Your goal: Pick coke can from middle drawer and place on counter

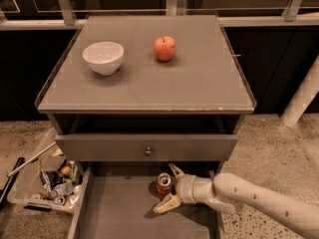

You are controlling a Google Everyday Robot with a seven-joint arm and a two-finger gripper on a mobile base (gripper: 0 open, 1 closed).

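You've got the gripper down in the open drawer, jaws spread either side of the upright can near the drawer's back, can't tell if they touch it; the counter above carries a bowl and an apple.

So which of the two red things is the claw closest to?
The coke can in the middle drawer, at the gripper; the apple sits on the counter.
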